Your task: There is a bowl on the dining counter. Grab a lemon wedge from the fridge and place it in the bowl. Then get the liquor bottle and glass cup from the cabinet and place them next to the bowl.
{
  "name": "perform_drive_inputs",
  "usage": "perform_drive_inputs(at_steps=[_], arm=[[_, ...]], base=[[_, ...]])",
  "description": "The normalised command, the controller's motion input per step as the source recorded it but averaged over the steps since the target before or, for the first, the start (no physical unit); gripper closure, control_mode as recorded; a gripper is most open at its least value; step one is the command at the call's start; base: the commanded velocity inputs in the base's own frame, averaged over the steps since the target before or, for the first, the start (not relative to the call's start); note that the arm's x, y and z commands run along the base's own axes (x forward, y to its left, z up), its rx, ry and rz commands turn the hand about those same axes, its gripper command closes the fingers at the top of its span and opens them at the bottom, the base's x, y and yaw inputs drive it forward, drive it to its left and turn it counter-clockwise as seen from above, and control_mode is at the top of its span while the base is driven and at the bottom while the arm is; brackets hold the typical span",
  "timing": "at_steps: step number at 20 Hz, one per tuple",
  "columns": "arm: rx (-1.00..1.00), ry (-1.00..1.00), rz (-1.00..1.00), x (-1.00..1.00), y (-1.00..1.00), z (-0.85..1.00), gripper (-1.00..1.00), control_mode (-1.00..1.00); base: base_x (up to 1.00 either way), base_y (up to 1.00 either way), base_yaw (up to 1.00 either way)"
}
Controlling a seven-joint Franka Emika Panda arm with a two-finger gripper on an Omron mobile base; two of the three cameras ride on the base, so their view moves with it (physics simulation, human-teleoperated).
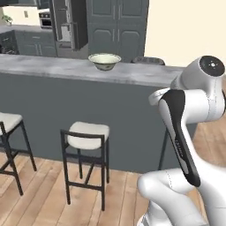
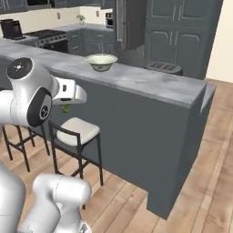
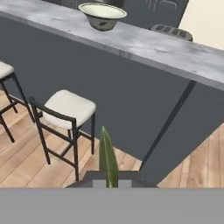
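On dining counter (image 1: 53,66): bowl (image 1: 104,61) | gripper (image 3: 108,181) clamps lemon wedge (image 3: 107,158)

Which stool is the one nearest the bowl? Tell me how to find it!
Find the long marble dining counter with the dark grey front. The pale bowl sits on top of it, and almost straight below stands a stool with a black frame and cream seat. The other stool is off at the picture's left edge, partly cut off; this one shows whole.

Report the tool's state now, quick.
Tool: shut on the lemon wedge, which sticks up between its tips, below the counter with the bowl.
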Motion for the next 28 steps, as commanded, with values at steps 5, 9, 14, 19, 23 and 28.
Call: perform_drive_inputs(at_steps=[5, 9, 14, 19, 23, 28], arm=[[0.0, 0.0, 0.0, 0.0, 0.0, 0.0, 1.0, 1.0], [0.0, 0.0, 0.0, 0.0, 0.0, 0.0, 1.0, 1.0], [0.0, 0.0, 0.0, 0.0, 0.0, 0.0, 1.0, 1.0], [0.0, 0.0, 0.0, 0.0, 0.0, 0.0, 1.0, 1.0], [0.0, 0.0, 0.0, 0.0, 0.0, 0.0, 1.0, 1.0], [0.0, 0.0, 0.0, 0.0, 0.0, 0.0, 1.0, 1.0]], base=[[0.17, 0.87, -0.44], [0.22, 0.86, -0.44], [0.24, 0.81, -0.44], [0.34, 0.73, -0.44], [0.57, 0.47, -0.42], [0.66, 0.42, -0.36]])
